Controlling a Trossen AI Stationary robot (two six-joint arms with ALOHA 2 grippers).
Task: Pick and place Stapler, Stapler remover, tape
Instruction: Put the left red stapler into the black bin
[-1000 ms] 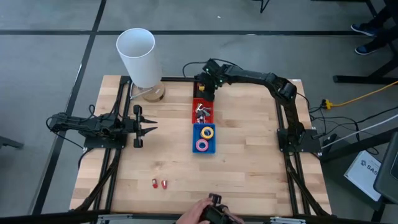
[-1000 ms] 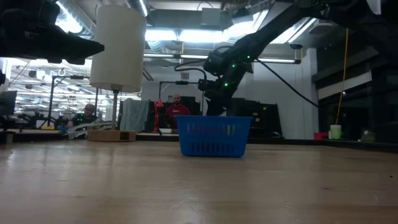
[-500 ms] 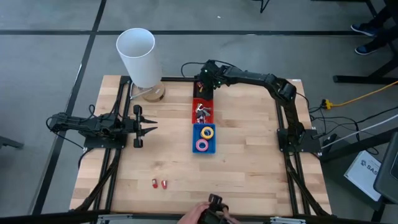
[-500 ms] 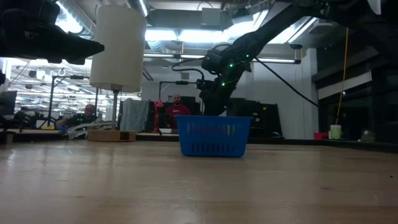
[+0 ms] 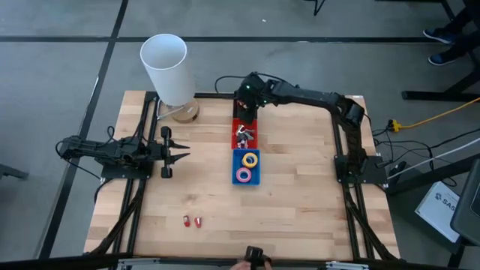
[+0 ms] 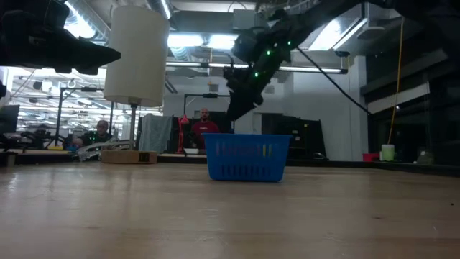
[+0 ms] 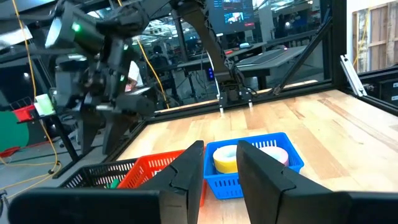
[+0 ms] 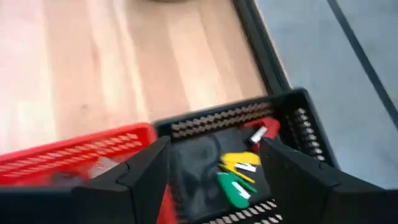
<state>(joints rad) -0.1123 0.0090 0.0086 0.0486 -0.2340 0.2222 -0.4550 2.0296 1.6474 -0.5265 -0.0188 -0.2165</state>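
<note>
Three baskets sit in a row; the right gripper [image 5: 247, 106], fingers spread and empty, hovers over the black basket [image 8: 286, 130] holding small staplers [image 8: 239, 171]. Best lift straight clear. Tape [image 5: 250, 159] lies two baskets along; the left gripper [image 5: 166, 152], part-open, idles well away.

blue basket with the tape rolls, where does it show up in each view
High view: blue basket at table centre, nearest of the basket row.
Low view: centre, on the tabletop.
Left wrist view: lower centre, past the left gripper, yellow roll inside.
Right wrist view: not in it.
Shared landmark: red basket directly behind it.
</note>
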